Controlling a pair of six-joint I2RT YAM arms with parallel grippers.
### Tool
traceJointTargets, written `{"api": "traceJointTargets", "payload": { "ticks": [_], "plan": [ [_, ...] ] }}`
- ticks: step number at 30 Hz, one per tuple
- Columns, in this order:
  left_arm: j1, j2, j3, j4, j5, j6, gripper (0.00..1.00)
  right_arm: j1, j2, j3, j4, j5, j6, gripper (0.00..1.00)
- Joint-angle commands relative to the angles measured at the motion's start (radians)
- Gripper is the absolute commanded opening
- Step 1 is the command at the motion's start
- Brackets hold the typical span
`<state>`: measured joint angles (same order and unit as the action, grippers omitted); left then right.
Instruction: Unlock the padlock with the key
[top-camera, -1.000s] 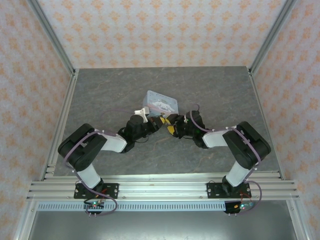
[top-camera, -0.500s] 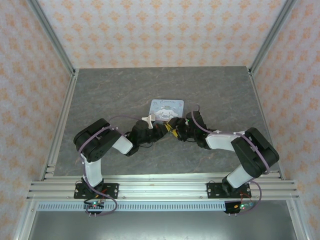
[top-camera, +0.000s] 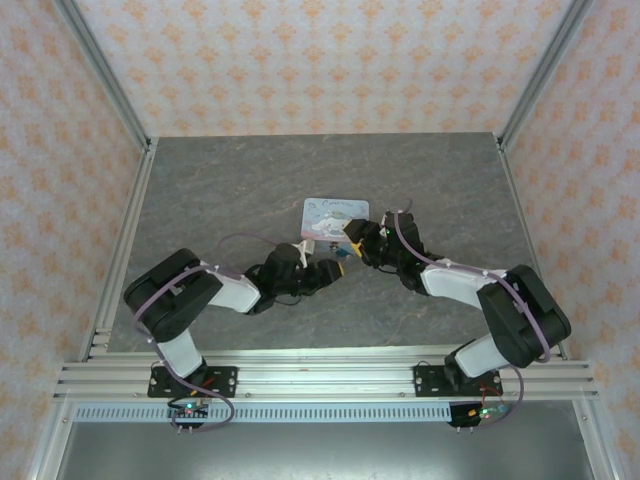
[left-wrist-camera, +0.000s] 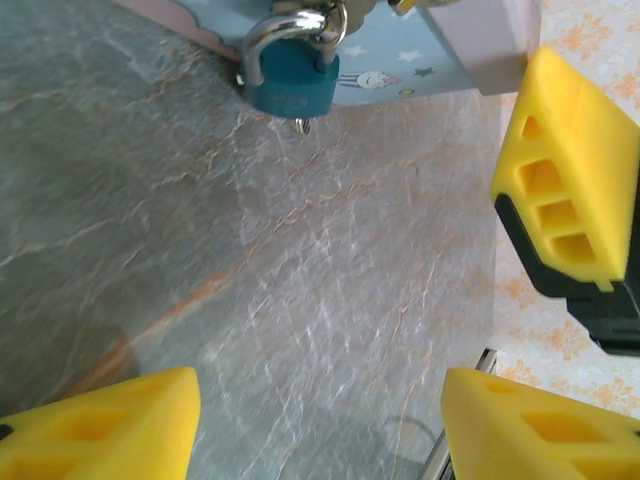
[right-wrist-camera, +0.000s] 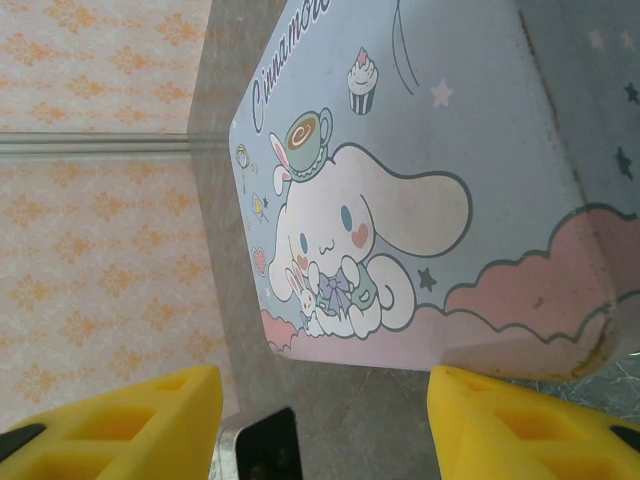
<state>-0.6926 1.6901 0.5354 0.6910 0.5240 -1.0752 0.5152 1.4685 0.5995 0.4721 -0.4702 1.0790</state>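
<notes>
padlock (left-wrist-camera: 290, 85) shackle top just inside frame edge; key (left-wrist-camera: 303, 125) mostly buried (tip protrudes)

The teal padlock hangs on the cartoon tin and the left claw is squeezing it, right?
No. The padlock does hang on the tin, but the left gripper stands open and clear of it, as the left wrist view shows.

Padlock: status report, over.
Left claw open, empty. Padlock hangs off tin, key in it. Right claw open at tin edge.
</notes>
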Motion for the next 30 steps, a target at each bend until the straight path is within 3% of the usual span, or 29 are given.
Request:
{"api": "traceJointTargets", "payload": {
  "ticks": [1, 7, 13, 19, 30],
  "plan": [
    [0.028, -0.114, -0.015, -0.147, -0.015, 0.035, 0.68, -0.005, -0.035, 0.010, 0.009, 0.016, -0.038, 0.57],
    [0.105, -0.316, 0.079, -0.424, -0.051, 0.106, 0.76, -0.005, -0.070, 0.015, -0.099, 0.018, -0.164, 0.54],
    [0.191, -0.340, 0.247, -0.620, -0.048, 0.157, 0.80, -0.005, -0.032, 0.046, -0.175, -0.017, -0.287, 0.51],
    [0.248, -0.234, 0.359, -0.632, -0.042, 0.142, 0.82, -0.006, 0.044, 0.070, -0.164, -0.033, -0.343, 0.51],
    [0.251, -0.101, 0.423, -0.562, -0.018, 0.097, 0.84, -0.005, 0.234, 0.277, -0.147, -0.060, -0.478, 0.49]
  ]
}}
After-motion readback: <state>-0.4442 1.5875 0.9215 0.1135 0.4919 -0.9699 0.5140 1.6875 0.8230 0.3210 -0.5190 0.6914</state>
